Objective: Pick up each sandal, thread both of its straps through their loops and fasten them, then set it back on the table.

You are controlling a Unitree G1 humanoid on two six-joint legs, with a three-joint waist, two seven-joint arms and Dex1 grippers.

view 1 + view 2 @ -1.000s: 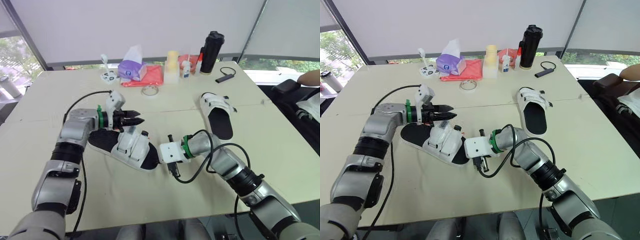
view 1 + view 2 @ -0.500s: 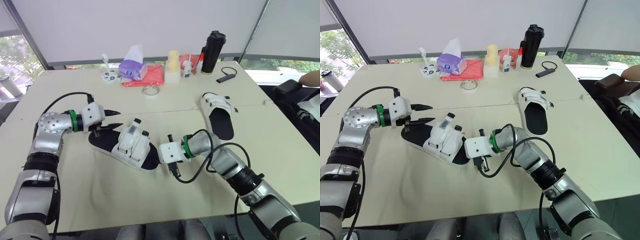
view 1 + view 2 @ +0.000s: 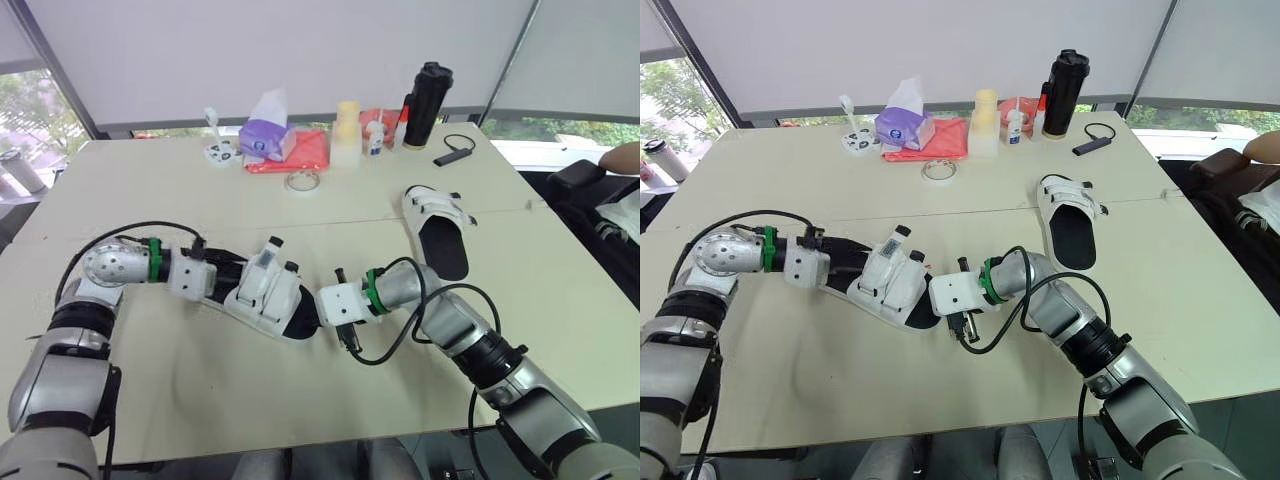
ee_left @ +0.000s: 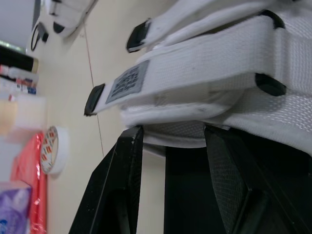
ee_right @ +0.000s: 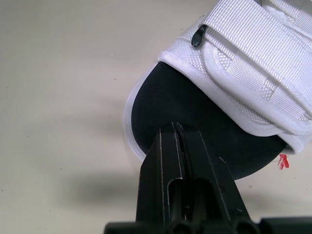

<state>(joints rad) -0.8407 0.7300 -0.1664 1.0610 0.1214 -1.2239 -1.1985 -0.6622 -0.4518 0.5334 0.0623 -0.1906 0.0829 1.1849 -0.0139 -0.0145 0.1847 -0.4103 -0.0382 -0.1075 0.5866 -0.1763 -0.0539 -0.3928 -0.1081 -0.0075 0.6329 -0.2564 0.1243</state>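
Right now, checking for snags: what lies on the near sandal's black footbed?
Two white straps cross the middle of the near sandal. The left gripper, open, points in at the heel; the right gripper, shut, sits at the toe. The footbed beneath the straps is covered.

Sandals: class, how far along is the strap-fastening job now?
Not done yet: far sandal lies on the table, strap ends loose past its side. In hand: near sandal, left gripper, fingers open, at its heel; right gripper, fingers shut, at its toe. Remaining: near sandal's two strap ends stick up, apparently unfastened.
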